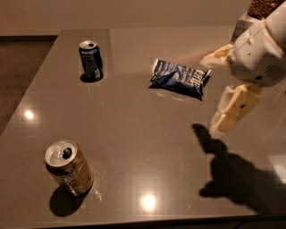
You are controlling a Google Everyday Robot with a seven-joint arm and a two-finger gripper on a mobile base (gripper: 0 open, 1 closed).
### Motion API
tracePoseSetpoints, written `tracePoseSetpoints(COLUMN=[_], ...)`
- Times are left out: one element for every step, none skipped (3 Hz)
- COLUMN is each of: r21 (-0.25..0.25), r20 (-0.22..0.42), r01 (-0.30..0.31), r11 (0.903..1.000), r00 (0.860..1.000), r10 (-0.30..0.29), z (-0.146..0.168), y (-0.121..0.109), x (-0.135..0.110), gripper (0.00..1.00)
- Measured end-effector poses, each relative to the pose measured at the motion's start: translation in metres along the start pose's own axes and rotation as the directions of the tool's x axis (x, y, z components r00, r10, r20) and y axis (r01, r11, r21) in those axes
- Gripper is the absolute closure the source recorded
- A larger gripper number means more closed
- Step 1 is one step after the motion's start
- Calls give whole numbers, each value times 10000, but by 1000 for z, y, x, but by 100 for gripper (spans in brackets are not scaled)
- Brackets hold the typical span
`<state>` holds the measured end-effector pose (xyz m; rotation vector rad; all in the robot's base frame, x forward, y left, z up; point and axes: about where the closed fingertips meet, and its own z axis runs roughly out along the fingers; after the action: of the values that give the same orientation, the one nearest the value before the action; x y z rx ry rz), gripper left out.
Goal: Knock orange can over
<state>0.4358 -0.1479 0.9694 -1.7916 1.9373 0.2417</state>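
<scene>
The orange can point(69, 167) stands upright near the front left corner of the grey table point(134, 134), with an opened silver top and an orange-gold and brown body. My gripper point(209, 96) hovers above the table at the right side, far to the right of the can and not touching it. Its two cream fingers point(233, 109) are spread apart with nothing between them. It casts a dark shadow on the table below.
A dark blue can point(90, 60) stands at the back left. A blue snack bag point(178, 78) lies flat at the back centre, just left of the gripper. A container point(261, 9) sits at the back right corner. The table's front edge is close in front of the orange can.
</scene>
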Motion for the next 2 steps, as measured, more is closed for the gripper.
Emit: tracePoseSetpoints(r21=[-577, -842], r20=[1952, 3706], r01=[635, 1352], r11=[9963, 9872], r00=[9794, 9239], r10=[-512, -949], z=[19, 32], y=[17, 43], x=[-45, -103], gripper=[0, 0])
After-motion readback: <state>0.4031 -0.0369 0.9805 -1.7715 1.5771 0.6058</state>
